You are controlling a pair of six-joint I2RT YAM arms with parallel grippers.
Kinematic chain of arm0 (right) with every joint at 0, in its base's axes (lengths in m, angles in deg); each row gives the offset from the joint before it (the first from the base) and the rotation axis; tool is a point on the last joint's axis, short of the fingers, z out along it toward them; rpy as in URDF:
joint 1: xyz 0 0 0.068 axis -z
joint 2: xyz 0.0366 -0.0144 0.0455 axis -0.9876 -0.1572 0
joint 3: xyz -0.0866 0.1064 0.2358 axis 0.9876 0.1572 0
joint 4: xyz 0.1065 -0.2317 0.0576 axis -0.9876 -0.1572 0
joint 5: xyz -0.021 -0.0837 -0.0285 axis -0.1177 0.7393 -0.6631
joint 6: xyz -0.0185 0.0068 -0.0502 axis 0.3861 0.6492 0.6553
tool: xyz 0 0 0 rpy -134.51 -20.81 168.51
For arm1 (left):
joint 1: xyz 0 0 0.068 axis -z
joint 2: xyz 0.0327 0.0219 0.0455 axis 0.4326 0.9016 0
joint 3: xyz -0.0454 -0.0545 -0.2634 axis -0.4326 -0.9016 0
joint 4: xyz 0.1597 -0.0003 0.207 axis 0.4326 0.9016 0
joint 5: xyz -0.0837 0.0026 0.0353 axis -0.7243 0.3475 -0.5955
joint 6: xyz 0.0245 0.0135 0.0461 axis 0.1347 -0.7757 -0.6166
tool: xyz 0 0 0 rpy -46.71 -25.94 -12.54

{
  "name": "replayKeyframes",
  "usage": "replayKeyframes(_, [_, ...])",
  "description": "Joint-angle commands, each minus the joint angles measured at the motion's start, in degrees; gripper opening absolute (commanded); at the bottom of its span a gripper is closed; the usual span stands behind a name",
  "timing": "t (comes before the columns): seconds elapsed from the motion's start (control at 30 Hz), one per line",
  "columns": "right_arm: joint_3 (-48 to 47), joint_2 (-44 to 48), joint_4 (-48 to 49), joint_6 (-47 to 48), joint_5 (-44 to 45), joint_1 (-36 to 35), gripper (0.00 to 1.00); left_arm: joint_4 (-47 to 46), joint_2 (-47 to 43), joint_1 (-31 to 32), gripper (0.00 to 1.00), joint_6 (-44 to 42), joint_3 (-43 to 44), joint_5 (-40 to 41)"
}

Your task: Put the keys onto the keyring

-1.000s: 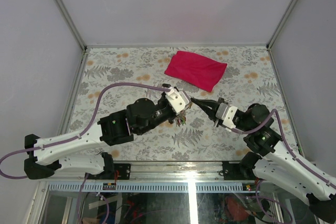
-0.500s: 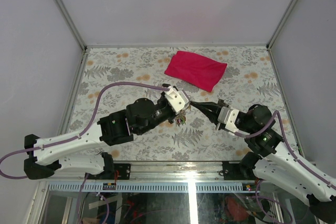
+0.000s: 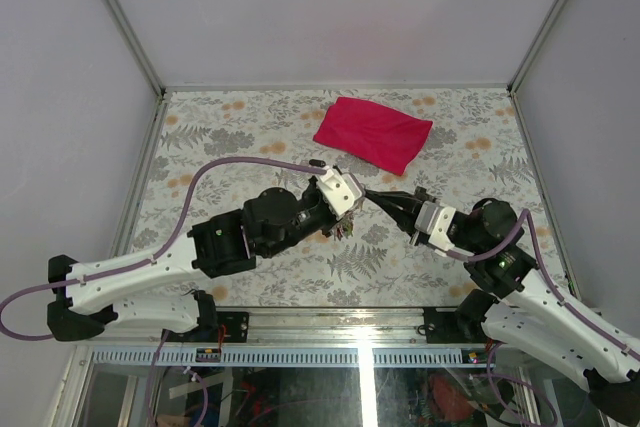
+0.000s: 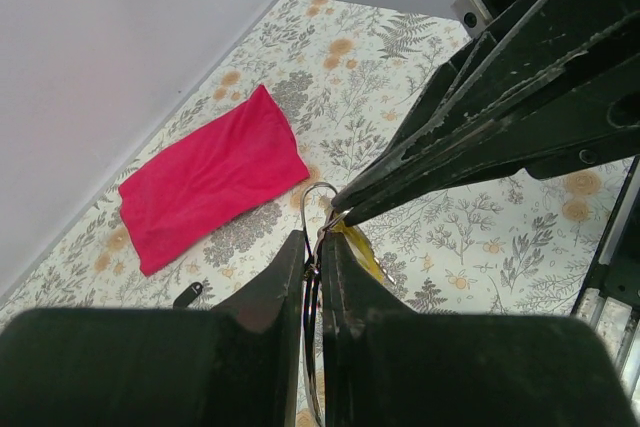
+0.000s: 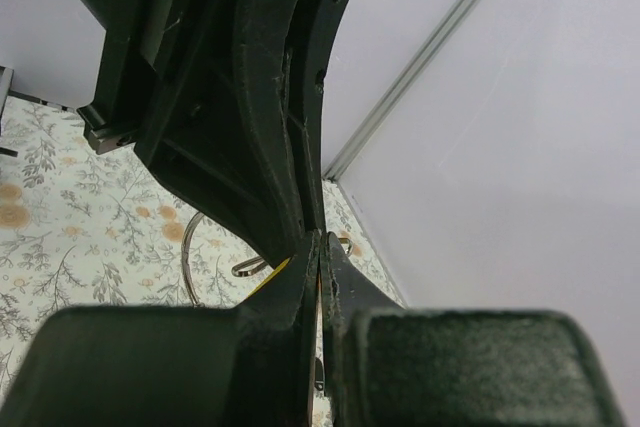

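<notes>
Silver keyring (image 4: 304, 201): pinched edge-on between the all-but-closed fingers of the left gripper (image 4: 315, 245). It is raised over the middle of the table (image 3: 222, 147), with its bunch of coloured keys (image 3: 344, 231) hanging beneath.
Plastic-headed yellow key (image 4: 357, 249): sits at the tip of the right gripper (image 4: 338, 210), whose jaws are fully closed, apparently on the key. The head lies just beside the ring's wire; contact cannot be confirmed.
Red key: not made out in any view.
Magenta cloth (image 3: 373, 133): lies flat towards the far edge of the table, well apart from both grippers, in the same place as a second earlier.
Change over the last second: the right gripper dipped slightly towards the near edge of the table, then came back up to the ring. The left gripper barely shifted, and neither gripper's opening altered.
Meaning for the task: this is judged to be a small re-aiming of the key against the ring, not a completed threading. The yellow key does not yet appear to be on the wire.
Next requirement: a fine approach that brings the key's hole to the ring's opening while the left gripper holds the ring steady.
Risk: the thin wire may twist in the grip, or the key may slip at the fingertip.
</notes>
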Motion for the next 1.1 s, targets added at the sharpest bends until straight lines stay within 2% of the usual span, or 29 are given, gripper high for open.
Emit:
replayKeyframes(0.0, [-0.12,0.5,3.94,0.78,2.66,-0.49,0.0,-3.86,-0.11,0.2,0.0,0.54,1.6,-0.15])
replayKeyframes(1.07, [0.4,-0.14,0.77,2.03,2.29,-0.48,0.0,-3.77,-0.07,0.19,0.0,0.46,2.3,-0.35])
